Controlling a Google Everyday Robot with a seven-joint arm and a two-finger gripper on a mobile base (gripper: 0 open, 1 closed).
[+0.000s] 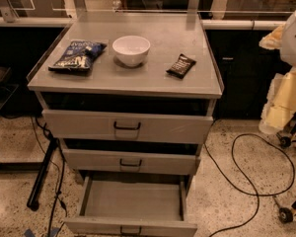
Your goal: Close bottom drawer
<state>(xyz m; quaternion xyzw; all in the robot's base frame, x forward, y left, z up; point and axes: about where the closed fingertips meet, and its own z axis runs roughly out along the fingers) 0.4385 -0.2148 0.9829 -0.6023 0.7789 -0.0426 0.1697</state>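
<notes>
The grey metal cabinet (126, 85) stands in the middle of the camera view. Its bottom drawer (132, 200) is pulled far out toward me, and its shallow grey tray looks empty. The short front panel (89, 226) with a small dark loop handle (130, 229) sits at the lower edge of the view. The middle drawer (89, 160) and the top drawer (79, 126) stand a little out. My gripper (286, 98) shows as a white and pale yellow shape at the right edge, well right of the cabinet and above the bottom drawer, touching none of it.
On the cabinet top lie a dark blue chip bag (78, 56), a white bowl (131, 50) and a dark snack bar (181, 65). A black cable (246, 181) loops on the speckled floor at the right. A dark bar (42, 174) and cords lie at the left. A wheeled base (291, 212) stands at the right.
</notes>
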